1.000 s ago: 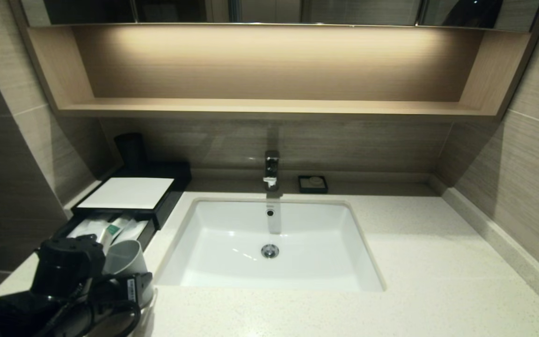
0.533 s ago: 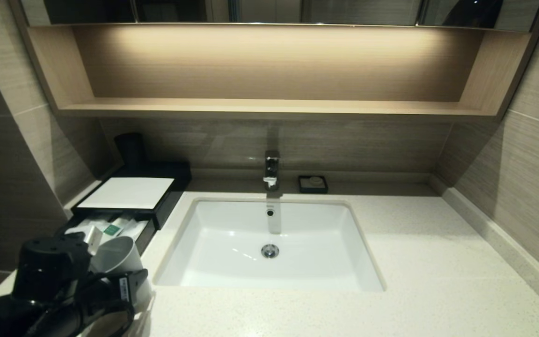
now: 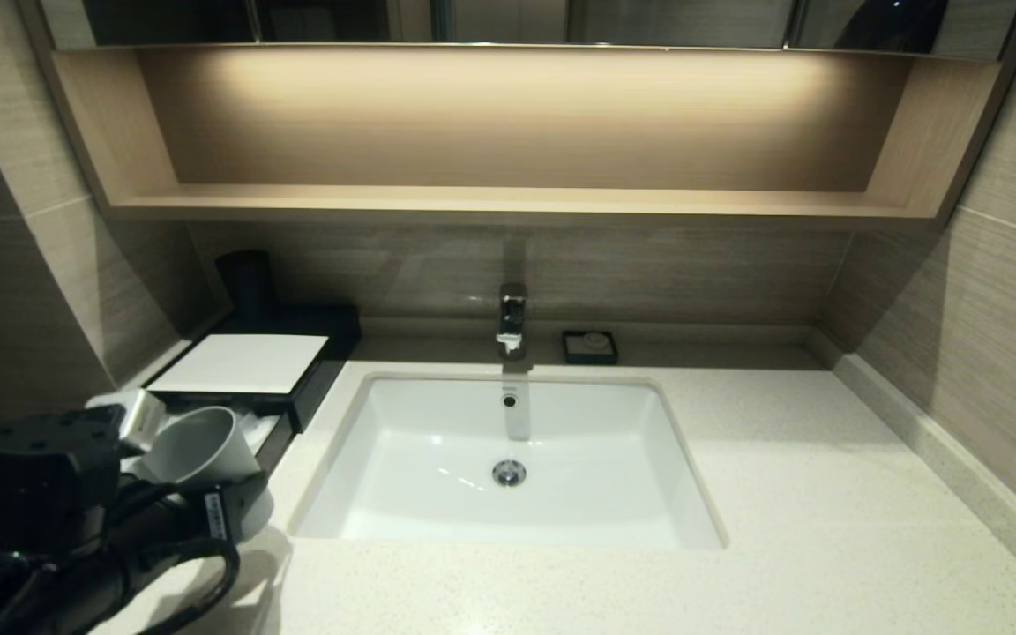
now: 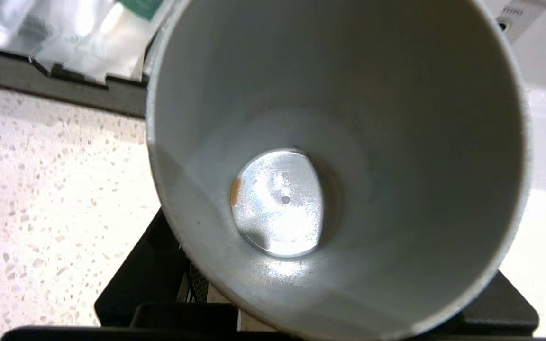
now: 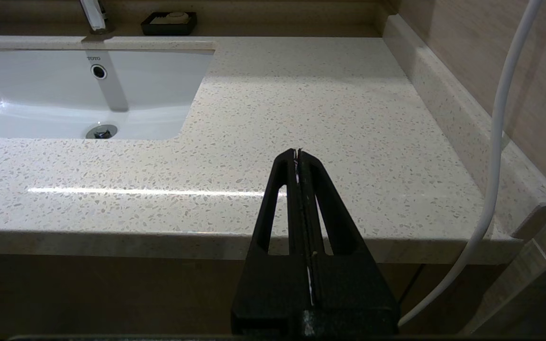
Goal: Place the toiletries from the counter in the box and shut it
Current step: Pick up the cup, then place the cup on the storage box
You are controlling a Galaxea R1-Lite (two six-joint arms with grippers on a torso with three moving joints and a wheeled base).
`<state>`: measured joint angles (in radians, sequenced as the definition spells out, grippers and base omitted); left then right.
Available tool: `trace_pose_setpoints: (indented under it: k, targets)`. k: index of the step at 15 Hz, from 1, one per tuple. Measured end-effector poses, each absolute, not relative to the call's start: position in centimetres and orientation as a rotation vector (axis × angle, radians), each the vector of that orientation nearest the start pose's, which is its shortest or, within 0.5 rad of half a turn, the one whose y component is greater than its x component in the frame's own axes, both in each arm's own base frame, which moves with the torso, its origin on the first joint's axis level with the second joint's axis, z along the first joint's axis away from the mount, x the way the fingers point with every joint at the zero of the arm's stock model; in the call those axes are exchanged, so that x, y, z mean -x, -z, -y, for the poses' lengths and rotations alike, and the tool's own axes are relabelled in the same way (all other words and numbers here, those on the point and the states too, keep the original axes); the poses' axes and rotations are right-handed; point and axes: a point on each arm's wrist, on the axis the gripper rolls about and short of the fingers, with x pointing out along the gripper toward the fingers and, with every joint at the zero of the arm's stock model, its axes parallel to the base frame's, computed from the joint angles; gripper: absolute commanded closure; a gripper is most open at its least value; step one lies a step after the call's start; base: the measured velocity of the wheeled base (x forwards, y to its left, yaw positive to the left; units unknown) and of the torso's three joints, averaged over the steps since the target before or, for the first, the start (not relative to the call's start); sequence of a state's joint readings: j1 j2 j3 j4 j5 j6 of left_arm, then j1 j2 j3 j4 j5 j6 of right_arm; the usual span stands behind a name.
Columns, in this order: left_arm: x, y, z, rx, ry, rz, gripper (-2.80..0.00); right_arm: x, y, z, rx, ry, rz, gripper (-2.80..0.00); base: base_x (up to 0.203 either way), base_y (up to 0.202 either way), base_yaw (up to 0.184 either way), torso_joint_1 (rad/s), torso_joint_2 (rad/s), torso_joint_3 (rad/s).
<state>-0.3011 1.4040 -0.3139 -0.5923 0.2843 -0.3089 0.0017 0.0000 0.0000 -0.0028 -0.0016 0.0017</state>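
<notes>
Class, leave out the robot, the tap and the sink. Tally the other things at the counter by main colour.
Black: 3 (box, cylinder, soap dish)
Grey: 1 (cup)
Total: 4

Ahead of me runs a long open shelf niche of light wood (image 3: 508, 198), lit warmly from a hidden strip above (the glow fades toward both ends). Grey-brown horizontally grained wall tiles (image 3: 993, 291) close in both sides, with dark mirrored cabinet fronts (image 3: 561, 19) overhead.
</notes>
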Motion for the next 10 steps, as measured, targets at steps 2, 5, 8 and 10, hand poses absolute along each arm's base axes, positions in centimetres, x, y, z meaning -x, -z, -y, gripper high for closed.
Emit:
trace_pose_setpoints:
  k: [2,5,8,10]
  targets:
    - [-18.9,-14.1,5.1,0.163,-0.059,-0.452,0.0,2.3,-7.6,0.0,-0.002,0.0,0.003,0.0,0.0,0.0,0.0,0.0,0.0,0.0]
    - [-20.8,-16.7,5.2,0.176,-0.071,-0.408,0.0,2.3,-7.6,0.0,-0.002,-0.001,0.003,0.0,0.0,0.0,0.0,0.0,0.0,0.0]
    - [-23.1,-18.3,5.0,0.18,-0.105,-0.402,0.0,2.3,-7.6,0.0,-0.002,0.0,0.003,0.0,0.0,0.0,0.0,0.0,0.0,0.0]
    - [-24.7,-18.5,4.8,0.16,-0.124,-0.421,0.0,2.3,-7.6,0.0,-0.001,0.0,0.003,0.0,0.0,0.0,0.0,0.0,0.0,0.0]
